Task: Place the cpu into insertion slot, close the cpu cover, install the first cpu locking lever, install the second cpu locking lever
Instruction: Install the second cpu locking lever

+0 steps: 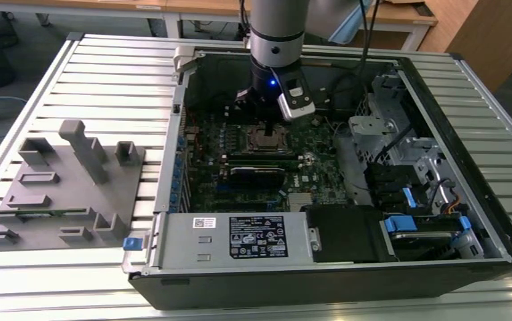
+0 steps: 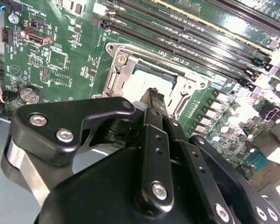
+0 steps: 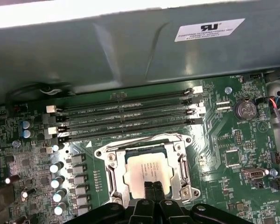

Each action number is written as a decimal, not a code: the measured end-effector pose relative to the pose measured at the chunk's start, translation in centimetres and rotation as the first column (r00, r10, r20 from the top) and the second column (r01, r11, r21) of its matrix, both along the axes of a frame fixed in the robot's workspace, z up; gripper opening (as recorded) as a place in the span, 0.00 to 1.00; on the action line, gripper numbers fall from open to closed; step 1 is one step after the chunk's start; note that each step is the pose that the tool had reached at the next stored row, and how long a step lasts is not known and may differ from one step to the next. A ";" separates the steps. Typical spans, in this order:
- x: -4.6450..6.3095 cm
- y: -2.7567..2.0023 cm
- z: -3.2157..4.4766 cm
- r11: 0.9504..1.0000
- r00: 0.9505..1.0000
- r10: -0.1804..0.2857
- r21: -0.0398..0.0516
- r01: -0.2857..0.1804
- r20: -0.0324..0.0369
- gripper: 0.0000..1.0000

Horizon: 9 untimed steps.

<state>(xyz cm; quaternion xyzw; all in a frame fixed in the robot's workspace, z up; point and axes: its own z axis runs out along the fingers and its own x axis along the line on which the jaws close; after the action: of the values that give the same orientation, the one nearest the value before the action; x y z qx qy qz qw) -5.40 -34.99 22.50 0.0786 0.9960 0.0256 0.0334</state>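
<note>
The cpu (image 3: 147, 170) lies flat in the socket on the green motherboard, its dull metallic top showing through the window of the cpu cover (image 3: 113, 175), which lies down over it as a metal frame. Thin lever rods (image 3: 184, 170) run along the frame's sides; I cannot tell whether they are latched. My gripper (image 3: 153, 187) hovers over one edge of the socket, fingers pressed together with nothing between them. In the second wrist view the gripper (image 2: 155, 95) points at the socket frame (image 2: 116, 77). In the exterior view the gripper (image 1: 268, 124) hangs just above the socket (image 1: 265, 139).
Black memory slots (image 3: 126, 116) run beside the socket, with the grey case wall (image 3: 130, 46) beyond them. A black card (image 1: 256, 175), power supply (image 1: 237, 237) and drive cages (image 1: 389, 134) crowd the case. A grey fixture (image 1: 59, 187) sits on the slatted table at the exterior view's left.
</note>
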 end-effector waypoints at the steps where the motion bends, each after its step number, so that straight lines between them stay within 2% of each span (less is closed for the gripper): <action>1: 0.0 0.00 0.00 1.000 1.000 0.000 0.000 0.000 0.000 0.11; 6: 0.1 0.04 -0.03 1.000 1.000 0.000 0.000 0.000 0.000 0.11; 9: 0.1 0.05 -0.06 1.000 1.000 0.019 0.000 -0.019 0.000 0.11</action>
<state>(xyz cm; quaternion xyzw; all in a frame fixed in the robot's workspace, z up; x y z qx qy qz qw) -5.35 -34.94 22.44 0.0693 0.9967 0.0257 0.0331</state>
